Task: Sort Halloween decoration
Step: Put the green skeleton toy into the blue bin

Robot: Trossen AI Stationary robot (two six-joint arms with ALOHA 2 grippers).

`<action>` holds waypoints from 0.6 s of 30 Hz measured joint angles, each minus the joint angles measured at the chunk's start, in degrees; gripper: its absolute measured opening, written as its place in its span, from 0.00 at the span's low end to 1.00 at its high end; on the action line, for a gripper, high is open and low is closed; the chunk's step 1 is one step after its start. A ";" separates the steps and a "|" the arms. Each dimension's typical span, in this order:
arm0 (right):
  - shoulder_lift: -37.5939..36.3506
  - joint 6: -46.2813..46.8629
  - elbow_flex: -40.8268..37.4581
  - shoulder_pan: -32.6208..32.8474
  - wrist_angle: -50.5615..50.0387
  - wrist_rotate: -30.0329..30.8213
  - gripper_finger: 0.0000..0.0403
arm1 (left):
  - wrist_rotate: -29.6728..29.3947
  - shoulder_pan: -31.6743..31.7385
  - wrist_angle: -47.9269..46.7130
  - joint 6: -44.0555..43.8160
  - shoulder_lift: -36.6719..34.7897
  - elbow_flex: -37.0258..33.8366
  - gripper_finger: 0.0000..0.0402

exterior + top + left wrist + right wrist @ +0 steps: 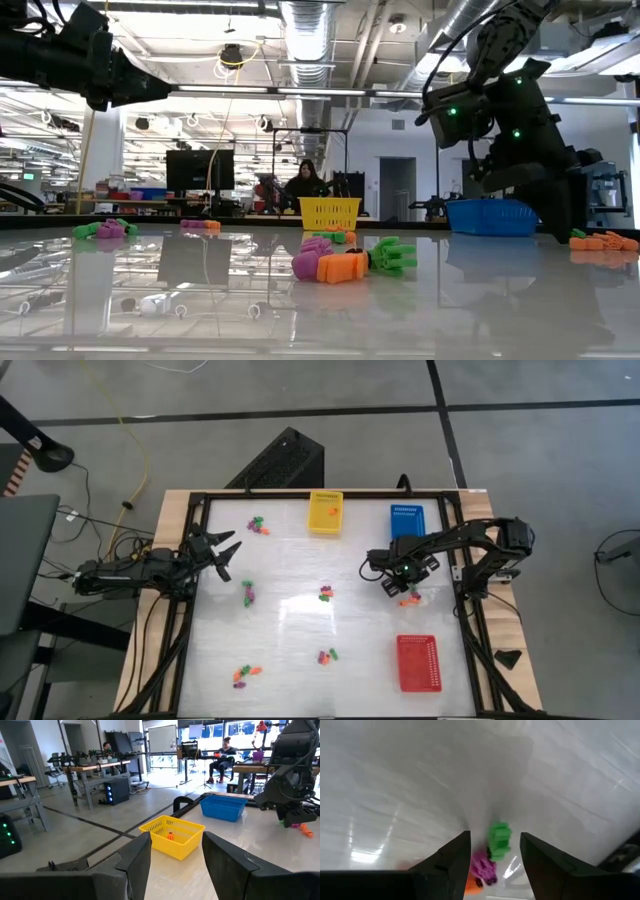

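Note:
The Halloween decoration lies in small orange, green and purple clusters on the white table: near the far left (258, 525), left of centre (248, 592), at centre (326, 594), near centre (327, 656), near left (245, 674), and one under my right gripper (410, 598). My right gripper (404, 588) points down, open. In its wrist view (495, 835) a green trinket (499, 840) and a purple one (482, 866) lie between the fingers, with an orange one beside them. My left gripper (228, 552) is open, raised at the table's left edge.
The yellow basket (325, 512) stands at the far edge with one orange trinket (170, 836) inside. The blue basket (407, 520) stands to its right, just behind my right arm. The red basket (418, 662) sits near the right front corner. People sit in the room beyond.

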 joint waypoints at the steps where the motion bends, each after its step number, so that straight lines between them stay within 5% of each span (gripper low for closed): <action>1: 0.00 -0.01 -0.42 -0.15 0.46 -0.42 0.50 | 0.00 -0.02 0.00 0.00 -0.02 0.00 0.42; 6: -0.22 -1.46 -3.13 -0.21 3.83 -2.16 0.41 | -0.02 0.01 -0.16 0.00 0.00 0.00 0.42; 13: 0.10 -5.10 -0.86 -1.00 -1.02 0.34 0.13 | -0.02 0.01 -0.20 0.00 0.00 0.00 0.42; 18: 0.05 -8.83 7.19 -0.87 -7.16 4.88 0.13 | 0.00 -0.02 0.06 0.00 0.00 0.00 0.42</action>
